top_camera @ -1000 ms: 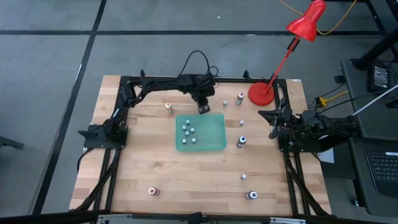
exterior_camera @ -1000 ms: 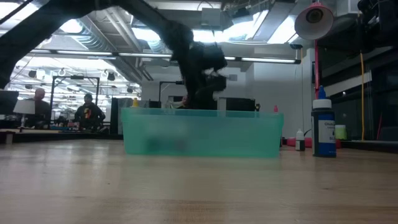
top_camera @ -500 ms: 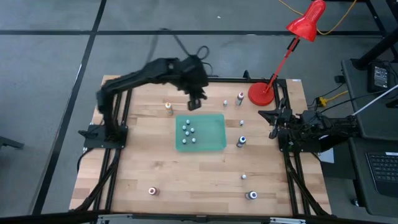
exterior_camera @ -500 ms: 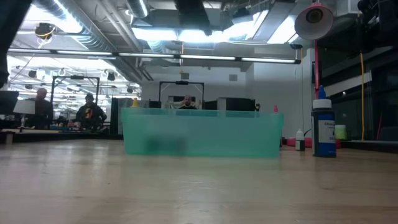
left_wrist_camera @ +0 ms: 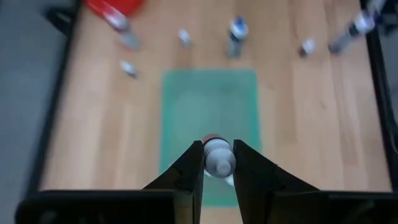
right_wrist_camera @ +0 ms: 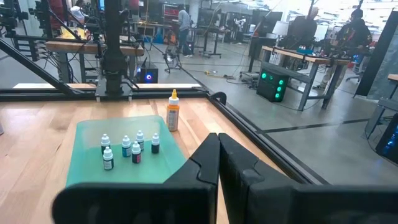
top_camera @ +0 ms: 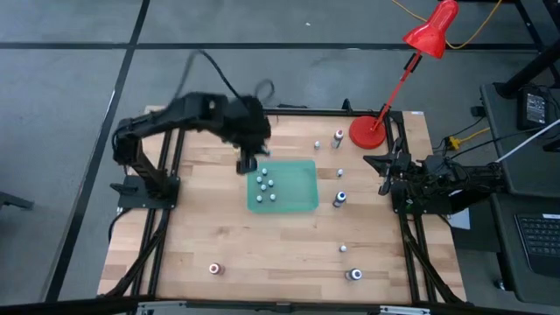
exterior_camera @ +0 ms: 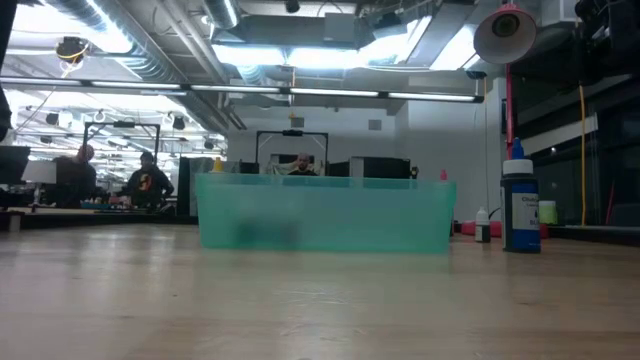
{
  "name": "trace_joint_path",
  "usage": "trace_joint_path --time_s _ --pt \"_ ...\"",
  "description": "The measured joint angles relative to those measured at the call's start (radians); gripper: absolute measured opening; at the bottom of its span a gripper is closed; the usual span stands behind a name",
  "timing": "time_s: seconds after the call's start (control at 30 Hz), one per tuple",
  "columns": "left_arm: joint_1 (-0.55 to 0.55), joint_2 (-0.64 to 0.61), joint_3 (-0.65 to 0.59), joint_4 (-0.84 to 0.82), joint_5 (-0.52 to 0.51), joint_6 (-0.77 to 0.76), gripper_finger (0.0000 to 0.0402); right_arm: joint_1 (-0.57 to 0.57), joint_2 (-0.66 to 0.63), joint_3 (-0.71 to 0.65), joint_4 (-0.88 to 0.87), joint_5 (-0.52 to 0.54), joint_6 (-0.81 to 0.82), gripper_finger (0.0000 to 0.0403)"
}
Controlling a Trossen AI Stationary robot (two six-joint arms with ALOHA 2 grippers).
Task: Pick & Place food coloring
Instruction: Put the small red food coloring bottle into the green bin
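Food coloring bottles lie scattered over the wooden table (top_camera: 289,245), and 6 of them stand upright, caps up, in a small cluster (top_camera: 266,185) inside the green tray (top_camera: 297,197). We see the left gripper (left_wrist_camera: 217,163) above the tray's left edge in the high view, its fingers (left_wrist_camera: 189,171) closed narrowly on 1 small bottle (left_wrist_camera: 217,157). From the left wrist view, that held bottle shows its whitish cap end toward the camera with a trace of red behind it, so its long axis runs along the fingers, away from the wrist.

Only the left wrist view shows the grip; in the high view the left gripper is blurred and the held bottle cannot be made out. The right wrist view alone shows the tray bottles from the side, with an orange-bodied bottle (right_wrist_camera: 173,111) upright just beyond the tray. The low view shows the tray's wall (exterior_camera: 325,212) and a blue-capped bottle (exterior_camera: 519,205) standing upright near it, and part of the right arm at the upper right.

We find the right gripper (top_camera: 385,166) resting at the table's right edge near the red lamp (top_camera: 411,61), its fingers (right_wrist_camera: 208,163) pressed together on nothing.
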Motion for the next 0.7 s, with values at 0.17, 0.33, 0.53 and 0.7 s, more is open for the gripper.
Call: trace_joint_path --time_s 0.17,0.33,0.53,0.7 --pt "-0.103 0.003 -0.176 0.081 -0.005 -0.055 0.0061 0.000 0.000 0.000 0.000 0.000 0.000 0.0012" --pt "-0.174 0.004 -0.424 0.323 -0.006 -0.137 0.0061 0.000 0.000 0.000 0.001 0.000 0.000 0.0012" --pt "-0.198 0.005 -0.657 0.525 -0.060 -0.229 0.0061 0.000 0.000 0.000 0.001 0.000 0.002 0.0012" --pt "-0.195 0.005 -0.741 0.549 -0.103 -0.247 0.0061 0.000 0.000 0.000 0.002 -0.001 0.004 0.0012"
